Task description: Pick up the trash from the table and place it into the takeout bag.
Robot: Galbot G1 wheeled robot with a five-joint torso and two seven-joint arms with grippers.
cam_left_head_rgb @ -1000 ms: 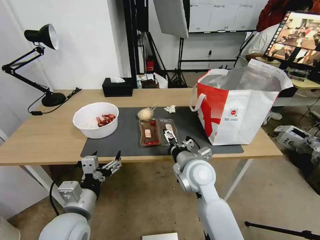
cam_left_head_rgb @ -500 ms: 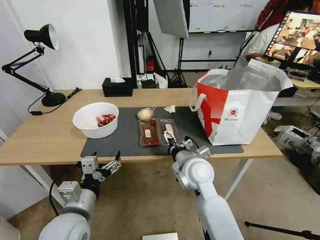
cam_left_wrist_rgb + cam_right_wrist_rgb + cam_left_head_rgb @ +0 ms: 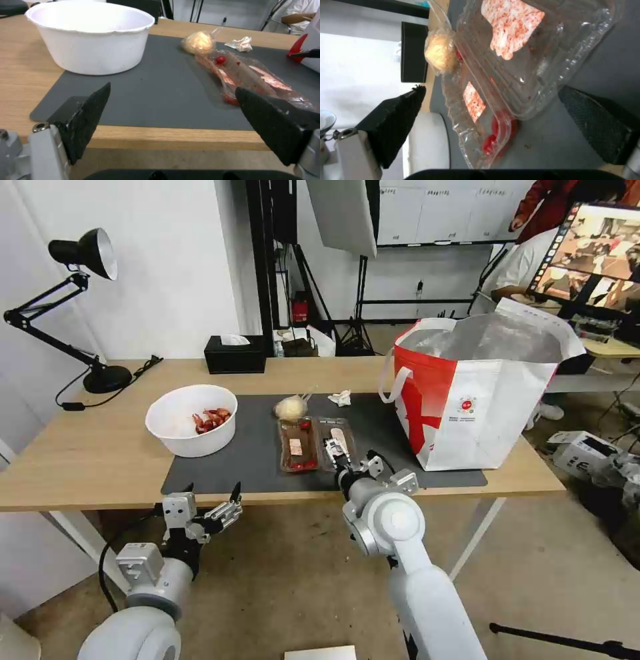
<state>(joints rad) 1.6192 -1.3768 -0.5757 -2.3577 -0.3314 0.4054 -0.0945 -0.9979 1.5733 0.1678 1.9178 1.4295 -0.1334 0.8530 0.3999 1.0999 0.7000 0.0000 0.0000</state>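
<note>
The clear hinged tray [image 3: 312, 443] with red scraps lies open on the dark mat [image 3: 253, 463] of the table [image 3: 93, 453]. My right gripper [image 3: 339, 452] is at the tray's near end, open, with its fingers on either side of the tray [image 3: 520, 75]. Behind the tray sit the beige wrapped ball [image 3: 291, 408] and the crumpled tissue [image 3: 341, 397]. The white bowl [image 3: 192, 419] of red shells stands to the left. The red-and-white takeout bag [image 3: 477, 400] stands open at the right. My left gripper [image 3: 225, 505] is held open just in front of the table's front edge.
A black tissue box [image 3: 235, 353] and a black desk lamp [image 3: 87, 313] stand at the back left of the table. Tripods and stands fill the room behind. A white box [image 3: 580, 450] lies on the floor at the right.
My right arm has edged slightly forward, bringing its open fingers closer around the tray's near end. The left arm has not moved.
</note>
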